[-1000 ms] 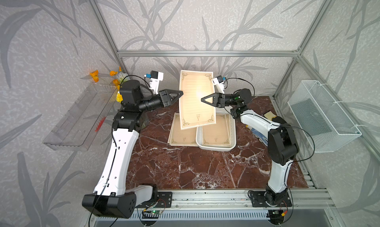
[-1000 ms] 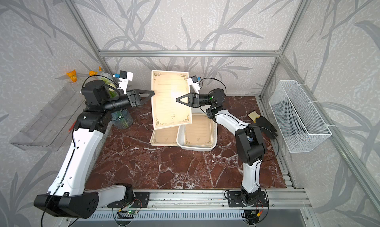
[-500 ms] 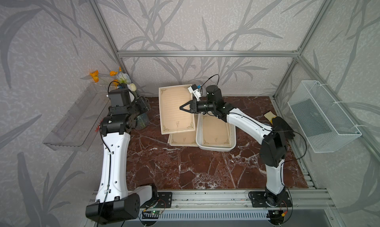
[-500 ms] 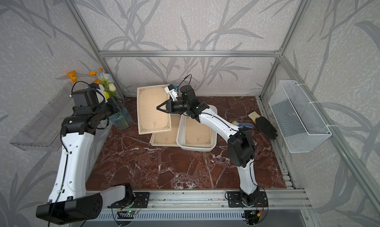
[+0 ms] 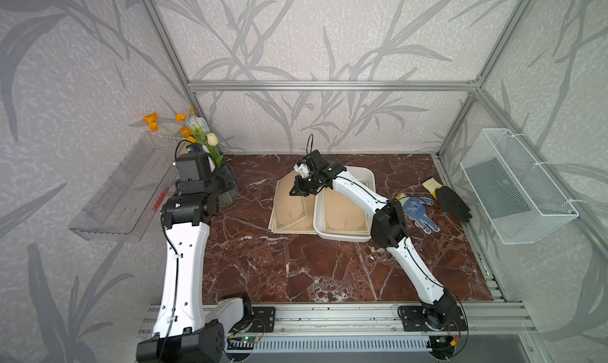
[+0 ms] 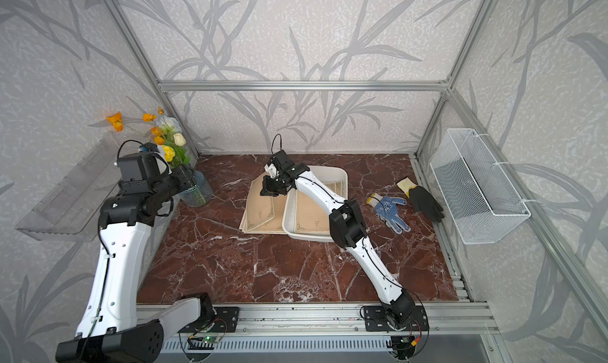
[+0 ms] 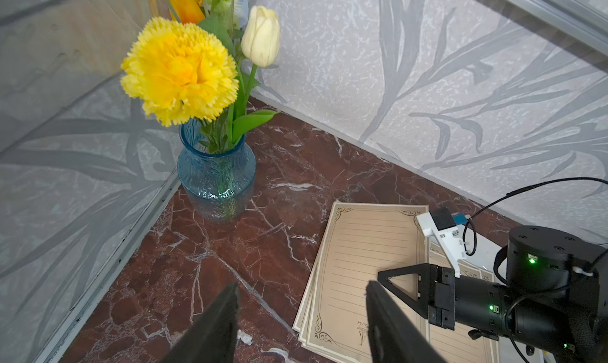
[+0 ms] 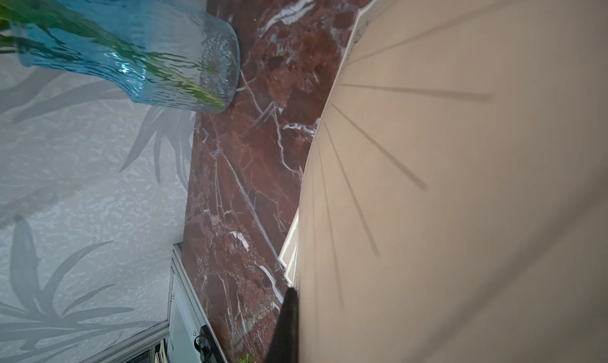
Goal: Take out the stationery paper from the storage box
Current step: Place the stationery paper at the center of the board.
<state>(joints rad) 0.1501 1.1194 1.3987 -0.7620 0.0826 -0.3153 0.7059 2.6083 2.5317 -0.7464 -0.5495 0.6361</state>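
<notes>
The step in hand looks like the setting-down of one sheet. The right gripper (image 5: 293, 192) is reaching across the storage box (image 5: 339, 238) and pinching, jaws clenched, the stationery paper (image 7: 358, 256), which is lying slightly skewed as the top sheet of the pile (image 5: 291, 218). That pile is resting on the table (image 5: 296, 272) just beside the box, on its flank facing the vase (image 7: 217, 180). In the right wrist view the sheet is bowing, so part of it may not be lying flat yet. The left gripper (image 7: 302, 285) is hanging released and empty off that same flank of the box, farther out than the pile. Next, I judge, the right jaws are going to need to let go without dragging the sheet askew, then go back over the box wall and work a finger under a single sheet. The box is holding more paper (image 6: 309, 218): at least one sheet flat on its floor, with further corners showing at its far end. The vase is holding flowers (image 7: 179, 70). The wire basket (image 5: 516, 187), well apart from the box on its opposite flank, is showing nothing inside. The clear shelf (image 5: 121, 193), beyond the vase from the box, is carrying one small red thing (image 5: 160, 198).
</notes>
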